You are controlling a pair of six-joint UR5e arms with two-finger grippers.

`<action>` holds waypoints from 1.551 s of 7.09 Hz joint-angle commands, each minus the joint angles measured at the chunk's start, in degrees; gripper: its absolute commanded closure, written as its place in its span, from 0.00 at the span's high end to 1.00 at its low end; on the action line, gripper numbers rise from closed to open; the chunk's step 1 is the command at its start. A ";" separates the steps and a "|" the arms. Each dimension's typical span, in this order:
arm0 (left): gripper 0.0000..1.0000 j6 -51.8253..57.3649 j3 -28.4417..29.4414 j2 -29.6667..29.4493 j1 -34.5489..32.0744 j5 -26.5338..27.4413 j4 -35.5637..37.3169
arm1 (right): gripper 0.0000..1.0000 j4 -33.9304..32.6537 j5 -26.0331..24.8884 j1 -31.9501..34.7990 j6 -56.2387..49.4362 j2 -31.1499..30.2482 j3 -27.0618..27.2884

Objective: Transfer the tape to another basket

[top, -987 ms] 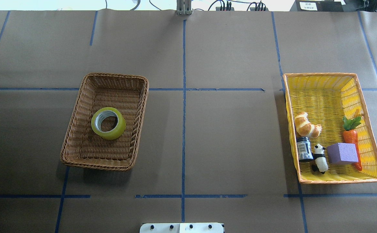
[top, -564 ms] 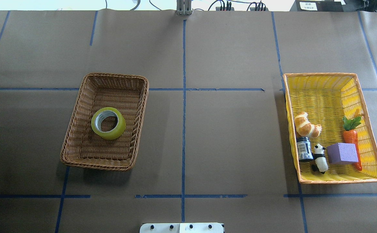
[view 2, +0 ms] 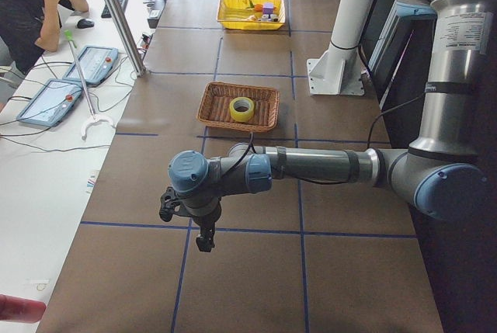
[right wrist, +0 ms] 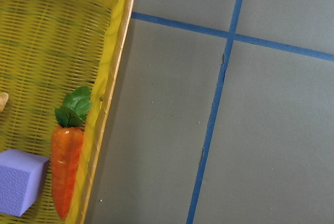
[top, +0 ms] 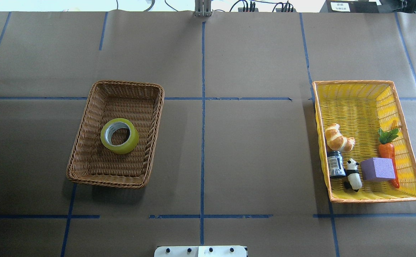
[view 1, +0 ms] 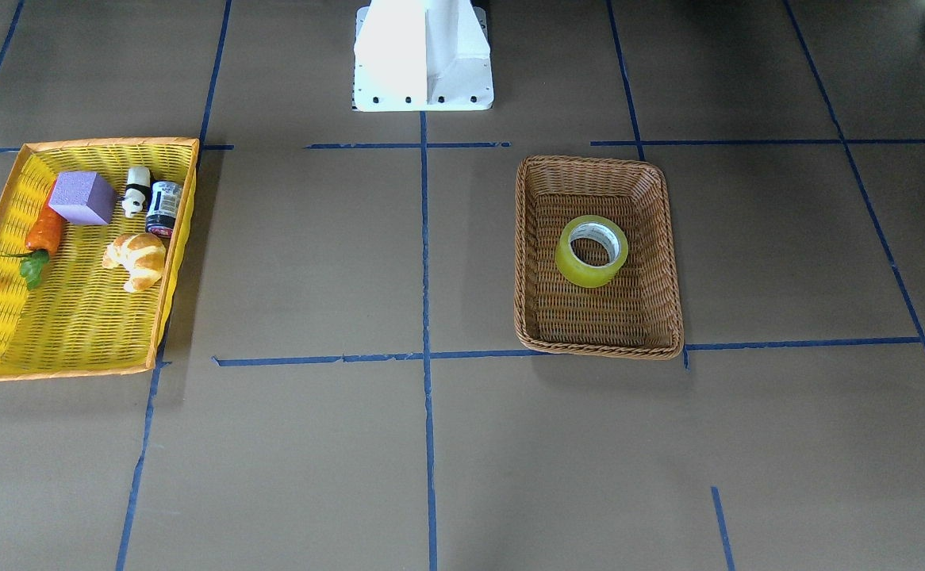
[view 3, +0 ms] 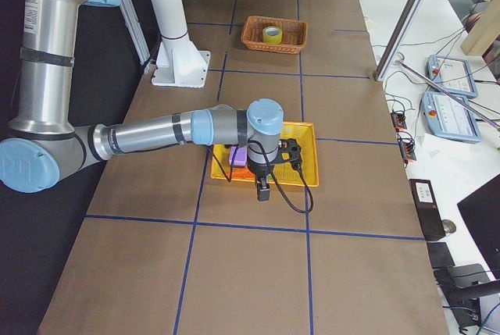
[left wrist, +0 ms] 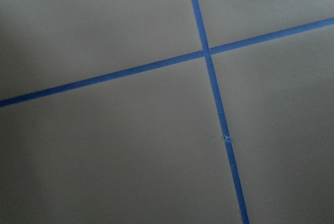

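At the table's left end, nearest the side camera, the left gripper (view 2: pixel 204 241) hangs from its outstretched arm over bare table (view 2: pixel 256 271). Its wrist camera shows only brown paper and two crossing blue lines (left wrist: pixel 207 52). From that side view alone I cannot tell whether its jaws are spread or pressed together, and nothing shows between them.

Farther along the table, toward the robot's right, stands the basket (top: pixel 129 83) of brown wicker. The tape (top: pixel 126 147) lies flat on the middle of its floor, clear of all four walls. The core hole faces up, so the roll's axis stands upright. A grasp from above would, I judge, have to straddle the ring wall, with one finger down in the core.

Farthest off, well apart from the wicker one, is the yellow basket (top: pixel 352 82). The right gripper (view 3: pixel 264 191) hangs about over its outer rim. Its wrist camera looks down on that rim, a carrot (right wrist: pixel 65 174) and a purple block (right wrist: pixel 18 182). Its jaws cannot be judged either.

The left arm is therefore much the nearer to the tape. With the roll settled in the wicker basket and both arms standing off, the move looks complete to me.
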 commanded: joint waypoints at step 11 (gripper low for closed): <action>1.00 2.45 -3.32 2.38 0.04 -0.07 -1.56 | 1.00 -0.05 3.15 -1.04 -0.08 0.11 -3.36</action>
